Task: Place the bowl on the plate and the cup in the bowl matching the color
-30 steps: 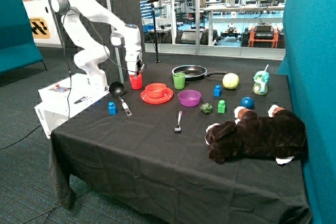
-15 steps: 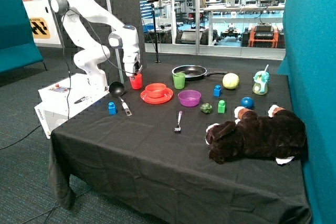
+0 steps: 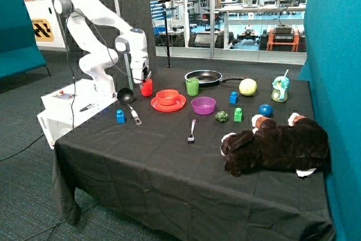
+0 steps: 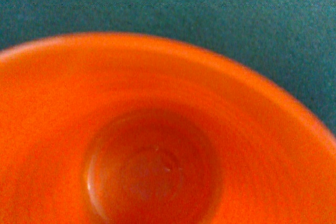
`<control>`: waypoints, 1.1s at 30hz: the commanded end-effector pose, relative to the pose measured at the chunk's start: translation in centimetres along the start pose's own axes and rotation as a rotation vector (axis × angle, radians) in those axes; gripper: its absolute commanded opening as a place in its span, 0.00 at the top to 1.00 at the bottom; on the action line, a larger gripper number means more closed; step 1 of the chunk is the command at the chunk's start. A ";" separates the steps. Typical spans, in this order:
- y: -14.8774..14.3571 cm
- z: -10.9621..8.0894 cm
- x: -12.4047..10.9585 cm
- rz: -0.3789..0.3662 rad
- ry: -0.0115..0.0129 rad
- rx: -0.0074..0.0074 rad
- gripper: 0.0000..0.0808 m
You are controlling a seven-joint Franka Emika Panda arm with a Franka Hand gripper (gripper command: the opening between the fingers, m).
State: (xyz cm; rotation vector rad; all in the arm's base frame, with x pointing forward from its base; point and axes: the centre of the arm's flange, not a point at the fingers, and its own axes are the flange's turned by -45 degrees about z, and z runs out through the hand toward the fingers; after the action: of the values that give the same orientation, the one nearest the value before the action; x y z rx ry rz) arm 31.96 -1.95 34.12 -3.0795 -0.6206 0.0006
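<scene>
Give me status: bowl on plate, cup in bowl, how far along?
Done: the red bowl sits on the red plate. In hand: the claw is at the red cup, and the wrist view looks straight down into the cup, which still sits on the cloth beside the plate. Whether the grip is closed can't be seen. Left: carry the cup over and set it in the bowl, which is empty.

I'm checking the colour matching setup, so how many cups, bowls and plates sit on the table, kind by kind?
Cups: 2, the red cup at the gripper and the green cup.
Bowls: 2, the red bowl and the purple bowl.
Plates: 1, the red plate under the red bowl.
Total: 5
</scene>
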 end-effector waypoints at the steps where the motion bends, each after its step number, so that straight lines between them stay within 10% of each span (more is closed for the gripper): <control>1: -0.2 0.7 0.1 -0.008 0.0003 -0.0003 0.40; 14: -0.5 1.0 0.7 -0.007 0.0003 -0.0003 0.53; 20: -1.0 1.1 0.9 0.014 0.0003 -0.0002 0.98; 33: -1.1 1.1 1.0 0.013 0.0003 -0.0002 1.00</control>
State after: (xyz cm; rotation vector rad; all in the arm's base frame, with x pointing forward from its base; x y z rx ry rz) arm 32.39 -0.79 33.03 -3.0830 -0.6058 -0.0042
